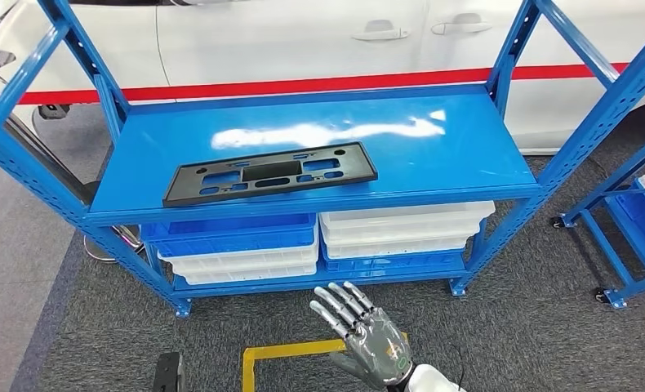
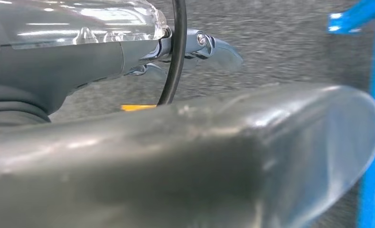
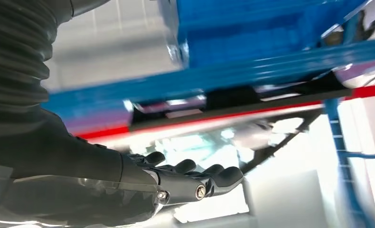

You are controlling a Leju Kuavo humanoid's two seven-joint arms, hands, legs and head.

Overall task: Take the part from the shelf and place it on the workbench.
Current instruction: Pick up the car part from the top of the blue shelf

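Left hand (image 2: 195, 156) sat too close to its wrist camera, a blurred grey mass; grip unreadable. Right wrist view was motion-smeared: black part (image 3: 233, 97) on shelf (image 3: 214, 76) edge only a dark streak. White car (image 1: 303, 37) cut off at top.

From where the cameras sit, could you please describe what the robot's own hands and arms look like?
The right hand has silvery-grey segmented fingers, a grey back with a small green and orange marking, and a white cuff at the wrist. In its wrist view it has a ribbed dark grey cover and dark fingers with screw heads. The left hand is glossy grey, with a black cable.
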